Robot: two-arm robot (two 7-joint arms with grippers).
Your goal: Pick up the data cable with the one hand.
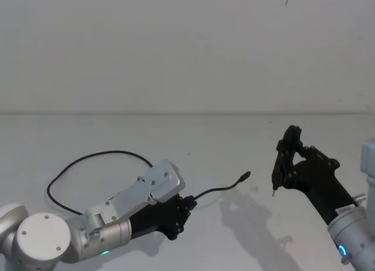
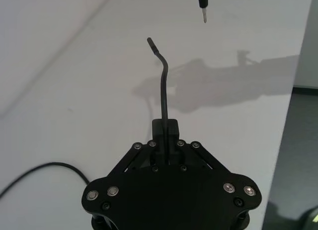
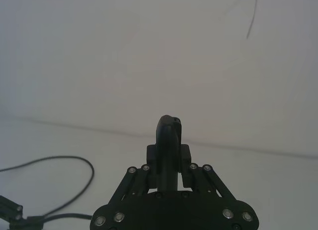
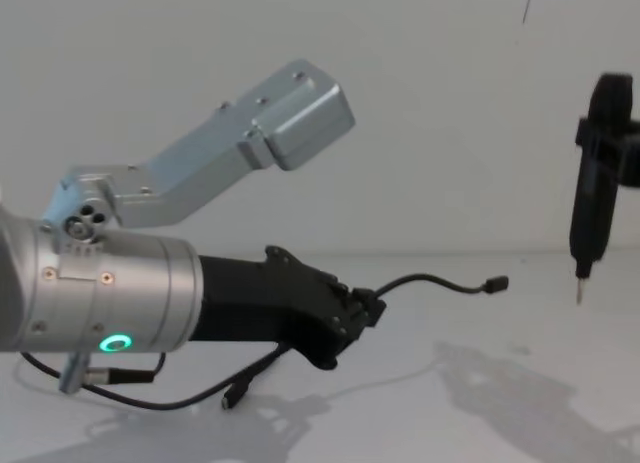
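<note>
Left gripper (image 4: 368,309) low over worktop (image 1: 234,142), jaws pinched on data cable (image 1: 218,190) near one end; short free length with plug juts forward, off surface in chest view. Rest of cable loops back across worktop behind left arm, other plug lying under wrist. Step: grasp made, lift starting. Next: likely raise straight up, slack trailing. Right gripper (image 1: 285,161) well apart, clamped on slim pin-tipped tool (image 4: 592,183), tip hanging above worktop. Open room above and between arms; worktop edge far.
</note>
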